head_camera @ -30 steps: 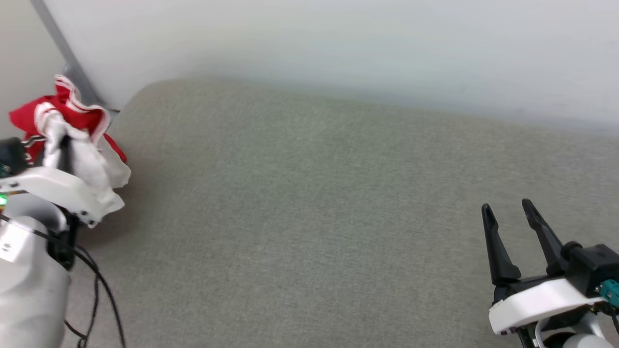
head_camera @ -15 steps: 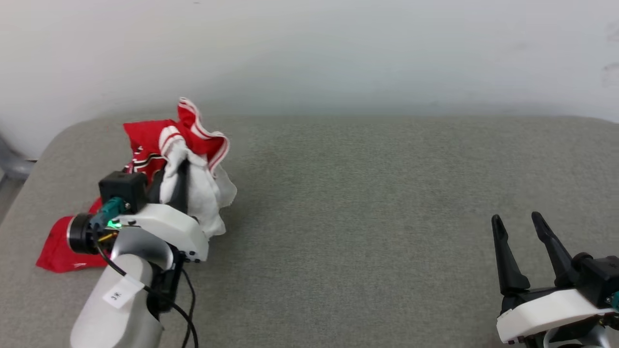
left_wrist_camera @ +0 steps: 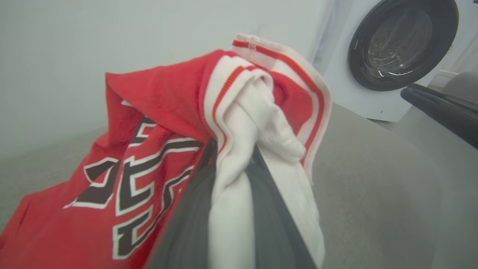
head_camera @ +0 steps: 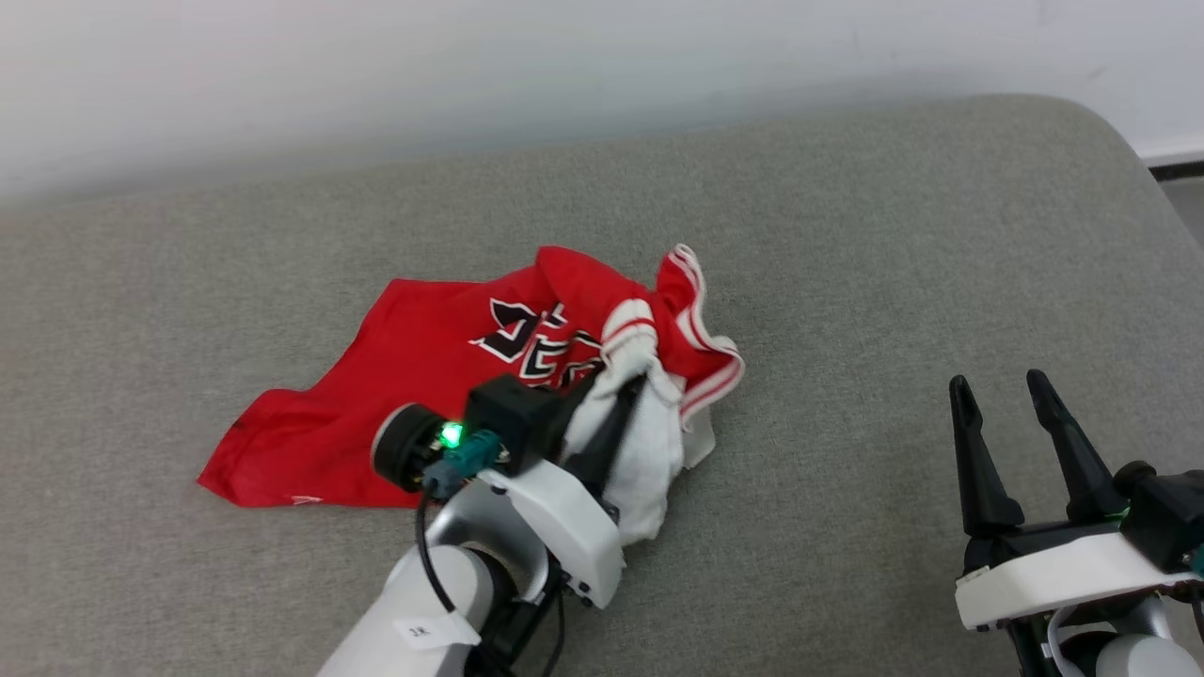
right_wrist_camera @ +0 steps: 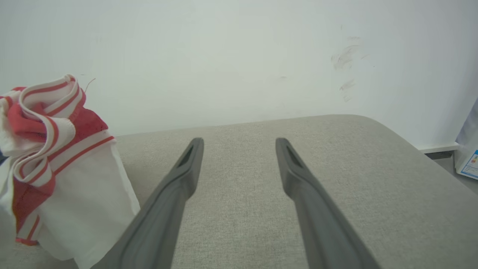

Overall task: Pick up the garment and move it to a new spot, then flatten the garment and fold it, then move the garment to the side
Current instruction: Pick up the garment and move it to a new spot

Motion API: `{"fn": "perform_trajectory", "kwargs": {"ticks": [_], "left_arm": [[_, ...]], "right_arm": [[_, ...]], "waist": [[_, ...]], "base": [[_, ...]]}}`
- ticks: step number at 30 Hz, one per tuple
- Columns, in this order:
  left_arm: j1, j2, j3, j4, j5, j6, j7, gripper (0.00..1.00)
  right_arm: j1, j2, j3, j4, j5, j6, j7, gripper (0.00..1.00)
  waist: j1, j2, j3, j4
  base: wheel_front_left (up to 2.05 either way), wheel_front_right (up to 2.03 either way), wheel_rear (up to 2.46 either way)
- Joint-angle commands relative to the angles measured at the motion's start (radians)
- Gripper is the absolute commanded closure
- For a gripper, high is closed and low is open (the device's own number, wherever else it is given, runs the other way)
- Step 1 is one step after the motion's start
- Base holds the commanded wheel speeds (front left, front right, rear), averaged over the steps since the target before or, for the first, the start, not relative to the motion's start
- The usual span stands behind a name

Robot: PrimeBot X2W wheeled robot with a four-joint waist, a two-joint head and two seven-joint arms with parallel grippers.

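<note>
The garment is a red jersey with black white-outlined print, and its red body lies spread on the grey cushion. My left gripper is shut on a bunched white sleeve with striped trim at the jersey's right end and holds that part up. In the left wrist view the fingers pinch the white fabric of the garment. My right gripper stands open at the lower right, apart from the jersey. Its fingers hold nothing, and the garment hangs to their left.
A white wall runs behind the cushion, whose rounded right end drops to the floor. A white washing machine with a dark round door stands beyond the cushion. The right half of the cushion is bare.
The head view has swung along the cushion. My left gripper has carried the garment from the cushion's left end toward its middle, and the red body now trails flat. The right gripper stays open.
</note>
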Motion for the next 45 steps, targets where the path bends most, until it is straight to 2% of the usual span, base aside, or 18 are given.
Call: {"fn": "perform_trajectory", "kwargs": {"ticks": [1, 9, 17, 18, 19, 20, 22, 28, 29, 33, 36, 39, 45], "left_arm": [[0.000, -0.008, -0.021, 0.005, 0.004, -0.012, 0.003, 1.00], [0.031, -0.020, -0.136, 0.132, 0.037, -0.055, 0.018, 1.00], [0.009, -0.053, -0.196, 0.234, 0.030, -0.077, -0.015, 1.00], [0.006, -0.059, -0.198, 0.240, 0.025, -0.078, -0.026, 0.68], [-0.001, -0.062, -0.198, 0.242, 0.029, -0.077, -0.039, 0.18], [-0.007, -0.066, -0.197, 0.244, 0.032, -0.075, -0.053, 0.00], [-0.006, -0.077, -0.192, 0.241, 0.028, -0.069, -0.089, 0.00], [0.027, -0.095, -0.152, 0.208, 0.015, -0.007, -0.215, 0.00], [0.027, -0.095, -0.152, 0.208, 0.015, -0.007, -0.215, 0.00], [0.052, -0.094, -0.106, 0.181, 0.013, 0.045, -0.271, 0.00], [0.088, -0.073, -0.043, 0.164, 0.007, 0.097, -0.293, 0.00], [0.104, -0.062, -0.012, 0.158, 0.002, 0.120, -0.299, 0.00], [0.161, -0.006, 0.086, 0.131, -0.002, 0.171, -0.304, 0.00]], "right_arm": [[-0.020, 0.002, 0.000, 0.007, 0.006, -0.001, -0.012, 0.00], [-0.058, 0.002, 0.009, 0.044, 0.021, -0.001, -0.052, 0.00], [-0.071, 0.002, -0.001, 0.068, 0.001, -0.001, -0.054, 0.00], [-0.067, 0.002, -0.005, 0.070, -0.004, -0.001, -0.050, 0.00], [-0.062, 0.002, -0.006, 0.068, -0.008, -0.001, -0.048, 0.00], [-0.058, 0.002, -0.009, 0.067, -0.013, -0.001, -0.043, 0.00], [-0.047, 0.002, -0.012, 0.063, -0.018, -0.001, -0.035, 0.00], [-0.012, 0.002, -0.017, 0.045, -0.034, -0.001, 0.002, 0.00], [-0.012, 0.002, -0.017, 0.045, -0.034, -0.001, 0.002, 0.00], [0.018, 0.002, -0.023, 0.030, -0.040, -0.001, 0.025, 0.00], [0.047, 0.002, -0.026, 0.016, -0.041, -0.001, 0.047, 0.00], [0.059, 0.002, -0.028, 0.011, -0.041, -0.001, 0.056, 0.00], [0.094, 0.002, -0.035, -0.011, -0.041, -0.001, 0.074, 0.00]], "waist": [[-0.0001, -0.0001, 0.051, -0.037], [-0.0001, -0.0001, 0.122, -0.056], [-0.0001, -0.0001, 0.096, -0.029], [-0.0001, -0.0001, 0.082, -0.021], [-0.0001, -0.0001, 0.072, -0.014], [-0.0001, -0.0001, 0.059, -0.005], [-0.0001, -0.0001, 0.033, 0.012], [-0.0001, -0.0001, -0.042, 0.062], [-0.0001, -0.0001, -0.042, 0.062], [-0.0001, -0.0001, -0.082, 0.093], [-0.0001, -0.0001, -0.111, 0.121], [-0.0001, -0.0001, -0.125, 0.134], [-0.0001, -0.0001, -0.151, 0.164]], "base": [[0.00, 0.00, 0.00], [0.00, 0.00, 0.00], [0.00, 0.00, 0.00], [0.00, 0.00, 0.00], [0.00, 0.00, 0.00], [0.00, 0.00, 0.00], [0.00, 0.00, 0.00], [0.00, 0.00, 0.00], [0.00, 0.00, 0.00], [0.00, 0.00, 0.00], [0.00, 0.00, 0.00], [0.00, 0.00, 0.00], [0.00, 0.00, 0.00]]}}
